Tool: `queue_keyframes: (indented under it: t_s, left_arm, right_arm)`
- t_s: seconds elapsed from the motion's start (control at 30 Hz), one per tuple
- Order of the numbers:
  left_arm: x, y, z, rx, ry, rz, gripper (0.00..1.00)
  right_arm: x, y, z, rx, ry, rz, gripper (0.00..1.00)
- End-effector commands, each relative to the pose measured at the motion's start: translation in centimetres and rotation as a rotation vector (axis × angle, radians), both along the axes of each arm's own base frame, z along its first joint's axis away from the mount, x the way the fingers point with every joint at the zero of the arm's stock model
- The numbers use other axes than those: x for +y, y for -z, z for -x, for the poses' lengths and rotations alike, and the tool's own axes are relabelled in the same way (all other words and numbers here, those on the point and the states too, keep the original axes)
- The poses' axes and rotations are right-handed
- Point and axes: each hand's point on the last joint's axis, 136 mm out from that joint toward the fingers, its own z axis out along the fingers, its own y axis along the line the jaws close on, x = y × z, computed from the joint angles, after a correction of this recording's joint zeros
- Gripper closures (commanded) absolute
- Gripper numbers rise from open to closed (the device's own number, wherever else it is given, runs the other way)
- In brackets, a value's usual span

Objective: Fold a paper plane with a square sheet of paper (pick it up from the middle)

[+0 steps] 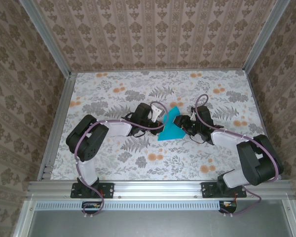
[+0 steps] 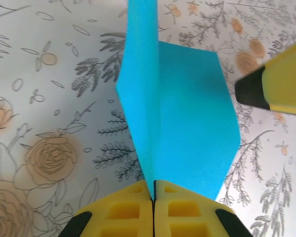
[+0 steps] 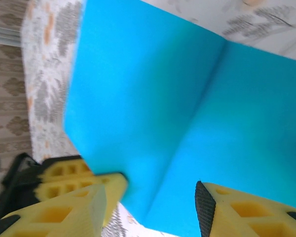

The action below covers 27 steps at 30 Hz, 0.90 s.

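No legible text, label, brand, number or sign anywhere. Thin turquoise-blue square paper sheet point(image 2: 187, 123): plain, unmarked. Floral-patterned surface point(image 1: 138, 163): printed flowers and ferns, no lettering.

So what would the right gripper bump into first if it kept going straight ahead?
The blue paper, most likely: it stands right in front of the open right gripper, very close.

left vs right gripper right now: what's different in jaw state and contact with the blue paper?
The left gripper has its jaws shut, pinching the blue paper at a raised fold; the right gripper has its jaws apart, with the paper in front of them, unclamped. In the top view the left gripper sits at the paper's left, the right gripper at its right. Both have yellow fingers.
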Motion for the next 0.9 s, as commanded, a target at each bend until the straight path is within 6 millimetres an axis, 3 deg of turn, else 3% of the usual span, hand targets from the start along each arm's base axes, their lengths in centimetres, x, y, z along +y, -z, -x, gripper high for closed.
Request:
queue_keyframes:
  t_s: [0.0, 0.27, 0.7, 0.87]
  left_arm:
    - [0.7, -2.1, -1.0, -0.109, -0.056, -0.011, 0.94]
    - [3.5, -3.5, -2.1, -0.218, -0.167, -0.074, 0.95]
    - [1.6, -1.0, -1.2, -0.212, -0.082, -0.176, 0.95]
    - [1.0, -0.8, -1.0, -0.217, -0.06, -0.199, 0.95]
  right_arm:
    - [-0.8, 0.1, 0.6, 0.048, 0.014, 0.041, 0.47]
    - [0.5, -2.2, -0.5, -0.007, -0.025, -0.005, 0.46]
    - [0.6, -1.2, -0.7, -0.001, -0.032, 0.001, 0.46]
    - [0.7, -0.1, -0.9, 0.038, -0.037, 0.016, 0.57]
